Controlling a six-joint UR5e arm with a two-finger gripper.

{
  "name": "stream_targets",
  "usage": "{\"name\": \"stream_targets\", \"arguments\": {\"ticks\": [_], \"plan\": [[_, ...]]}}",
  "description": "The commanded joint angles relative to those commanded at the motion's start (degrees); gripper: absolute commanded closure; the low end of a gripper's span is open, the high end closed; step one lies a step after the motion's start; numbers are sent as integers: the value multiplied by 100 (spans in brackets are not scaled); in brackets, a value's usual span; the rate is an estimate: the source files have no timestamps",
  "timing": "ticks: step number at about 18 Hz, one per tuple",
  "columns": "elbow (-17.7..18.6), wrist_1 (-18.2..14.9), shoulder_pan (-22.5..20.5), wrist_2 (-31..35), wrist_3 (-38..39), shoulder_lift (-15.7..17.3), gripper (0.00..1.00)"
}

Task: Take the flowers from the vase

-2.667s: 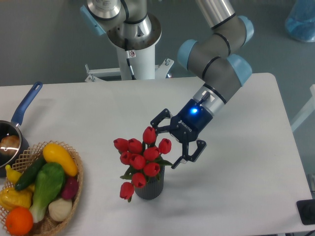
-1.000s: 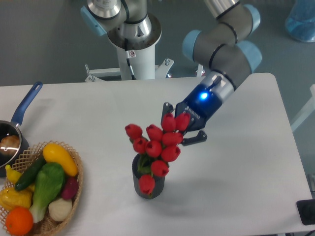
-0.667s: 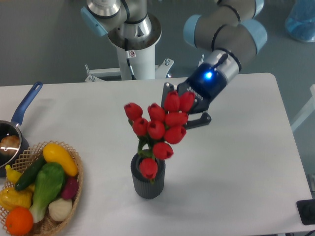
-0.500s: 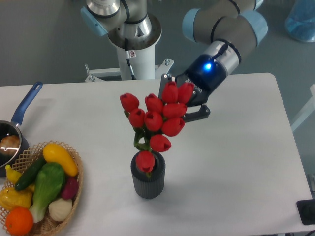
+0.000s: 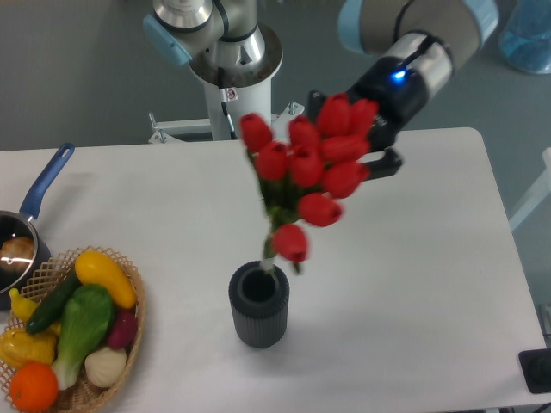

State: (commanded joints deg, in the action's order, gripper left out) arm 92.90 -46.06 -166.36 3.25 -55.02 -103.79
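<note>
Clamping red tulip flowers [image 5: 306, 168], gripper [image 5: 357, 142] closed, blurred stems above ribbed vase [image 5: 258, 305]

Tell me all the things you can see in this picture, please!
flowers: one bunch, red buds with green stems, lifted above the vase
vase: one, dark grey, ribbed, front middle of table
basket: one, woven tan, front left
vegetables: several, yellow, green, orange, white, purple, in the basket
pot: one, blue handle, left edge
table: one, white
gripper: one, black with blue light, shut on the flowers
</note>
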Motion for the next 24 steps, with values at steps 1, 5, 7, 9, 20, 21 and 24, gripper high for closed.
{"name": "stream_targets", "arguments": {"ticks": [1,5,7,9,20,21,24], "plan": [[-79,0,-176,61,-53,-105,100],[-54,27,-590,1262,-777,-316,100],[236,18,-582,2123,-1387,-414,100],[316,9,-538,2932,-1660,-431,100],[-615,-315,349,6344,-1723,-967,100],[-720,-525,411,6511,-1723,-994,100],[-914,-966,569,7135,-1723,-1055,100]]}}
